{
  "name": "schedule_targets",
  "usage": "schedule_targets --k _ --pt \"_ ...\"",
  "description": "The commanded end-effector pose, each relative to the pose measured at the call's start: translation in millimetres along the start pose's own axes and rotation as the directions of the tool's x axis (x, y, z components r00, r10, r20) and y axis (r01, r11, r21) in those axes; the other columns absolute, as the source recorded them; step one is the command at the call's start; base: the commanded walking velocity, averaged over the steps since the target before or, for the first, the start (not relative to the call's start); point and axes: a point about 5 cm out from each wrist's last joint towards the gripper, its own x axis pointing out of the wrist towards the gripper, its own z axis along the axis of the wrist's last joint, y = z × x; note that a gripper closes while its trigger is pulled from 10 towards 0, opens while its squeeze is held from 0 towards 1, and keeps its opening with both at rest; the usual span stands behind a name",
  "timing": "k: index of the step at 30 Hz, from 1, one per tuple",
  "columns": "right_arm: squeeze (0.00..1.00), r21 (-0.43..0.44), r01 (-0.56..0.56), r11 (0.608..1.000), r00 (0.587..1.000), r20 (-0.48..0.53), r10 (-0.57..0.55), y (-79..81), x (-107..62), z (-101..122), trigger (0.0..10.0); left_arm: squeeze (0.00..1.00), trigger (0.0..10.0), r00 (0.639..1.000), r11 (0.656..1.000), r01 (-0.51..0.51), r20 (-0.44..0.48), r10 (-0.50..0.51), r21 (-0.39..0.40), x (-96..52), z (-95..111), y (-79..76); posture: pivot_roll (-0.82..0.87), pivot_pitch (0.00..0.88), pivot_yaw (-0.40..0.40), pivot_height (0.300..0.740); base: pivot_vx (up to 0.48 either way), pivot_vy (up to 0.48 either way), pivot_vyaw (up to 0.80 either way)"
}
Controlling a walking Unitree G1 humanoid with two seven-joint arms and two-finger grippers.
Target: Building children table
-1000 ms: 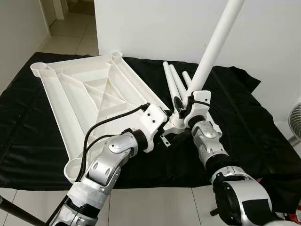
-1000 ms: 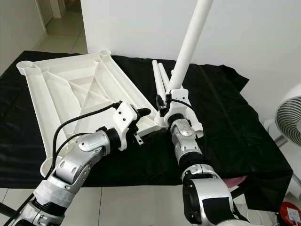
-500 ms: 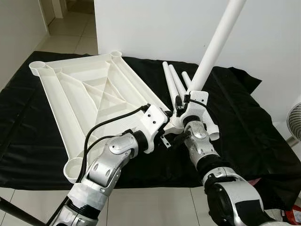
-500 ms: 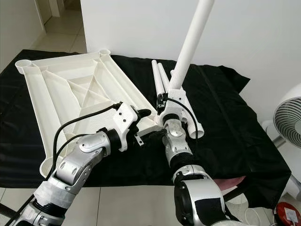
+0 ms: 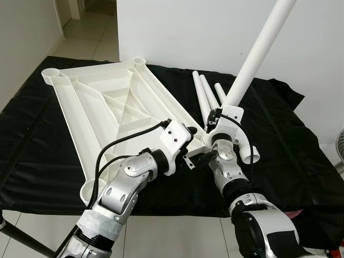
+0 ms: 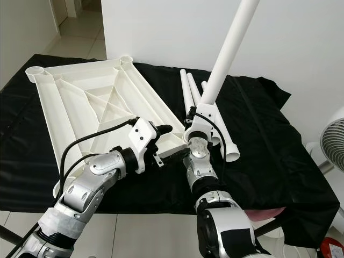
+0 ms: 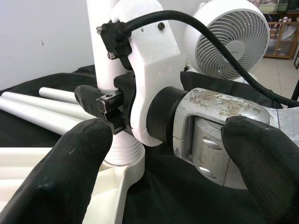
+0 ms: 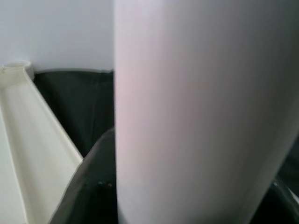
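Right gripper (image 5: 214, 121) clasped one table leg (image 5: 257, 56), tilted up-right at one inverted tabletop (image 5: 107, 115) corner; three spare legs (image 5: 207, 99) lay alongside; left gripper (image 5: 198, 144) was unclenched.

White wall (image 5: 177, 32), tiled floor (image 5: 91, 40), fan (image 6: 333, 145)

The right gripper (image 5: 213, 119) has swung its wrist left (elbow inward), tilting the table leg (image 5: 257, 51) further right.
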Motion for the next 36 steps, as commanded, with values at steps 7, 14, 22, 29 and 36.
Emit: schedule_targets --k 7,14,22,29,36 --pt "1.0 -0.031 -0.07 0.997 0.997 0.005 0.071 -8.9 -4.5 -7 10.0 0.0 10.0 1.0 1.0 0.013 0.007 -0.013 0.009 4.4 1 -5.5 0.04 0.0 -0.107 0.74 0.0 0.0 0.0" --pt "1.0 -0.115 -0.17 0.979 0.984 0.039 0.175 -25.7 -0.4 -1 10.0 0.0 10.0 1.0 1.0 0.018 0.0 -0.018 0.005 4.4 0 -7.3 0.04 0.0 -0.103 0.74 0.0 0.0 0.0" --pt "0.0 -0.108 -0.31 0.945 0.95 -0.005 0.311 -30.9 2.2 0 10.0 0.0 10.0 1.0 1.0 0.02 -0.014 -0.019 0.002 3.9 -3 -7.7 0.04 0.0 -0.096 0.74 0.0 0.0 0.0" --pt "0.0 -0.136 -0.529 0.838 0.849 -0.084 0.522 -42.1 6.6 5 10.0 0.0 10.0 0.996 0.999 0.038 -0.084 -0.038 -0.002 1.3 -23 -12.9 0.03 0.0 -0.084 0.74 0.0 0.0 0.0" --pt "0.0 -0.145 -0.616 0.774 0.787 -0.129 0.603 -44.6 7.2 6 9.9 0.0 10.0 0.992 1.0 0.03 -0.121 -0.03 -0.006 -1.4 -34 -11.2 0.03 0.0 -0.083 0.74 0.0 0.0 0.0"
